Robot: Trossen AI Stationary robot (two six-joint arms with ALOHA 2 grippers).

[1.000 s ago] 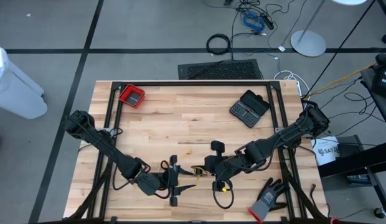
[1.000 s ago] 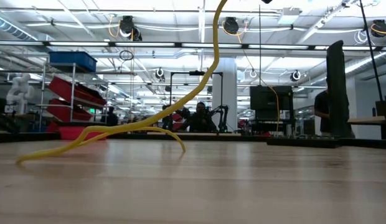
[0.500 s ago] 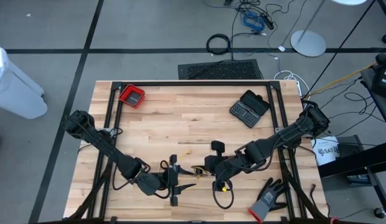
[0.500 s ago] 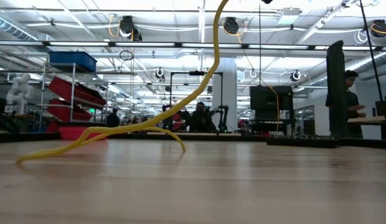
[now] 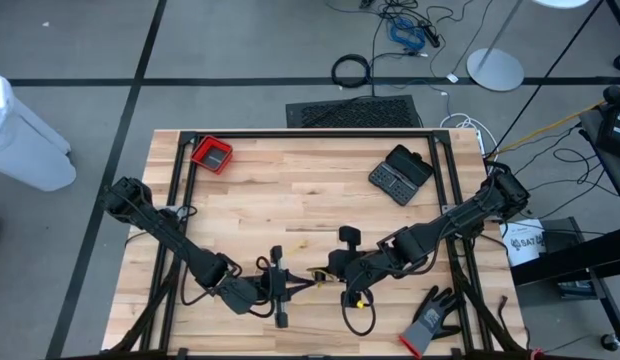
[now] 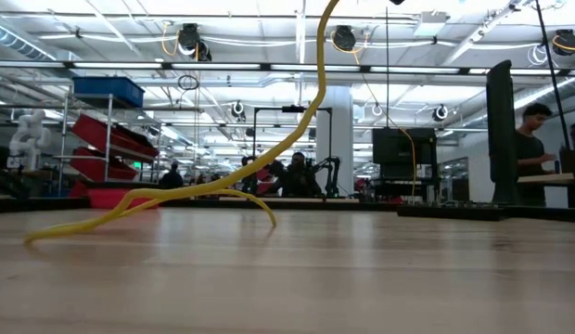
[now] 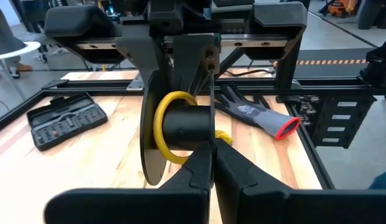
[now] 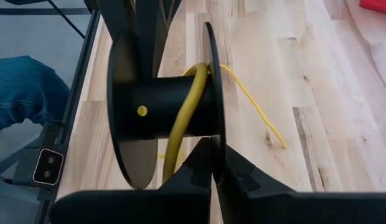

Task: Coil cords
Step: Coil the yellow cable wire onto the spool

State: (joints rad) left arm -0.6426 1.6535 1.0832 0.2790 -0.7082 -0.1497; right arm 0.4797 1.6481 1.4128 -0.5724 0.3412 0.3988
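High view puts the worktop [image 5: 320,200] under both arms, which meet near six o'clock. A grey-black glove [image 5: 430,318] lies at five o'clock. Between the tools stands a black spool [image 8: 162,112], gripped at its flange by the closed right tool [image 5: 342,272]. The yellow cord [image 8: 180,127], thin and glossy, wraps once around the spool's core and trails over the boards. The black cord [image 5: 358,318] loops just below, partly hidden by the arm. Left tool [image 5: 282,288], spread wide a second ago, has now closed, seemingly pinching the spool's flange.
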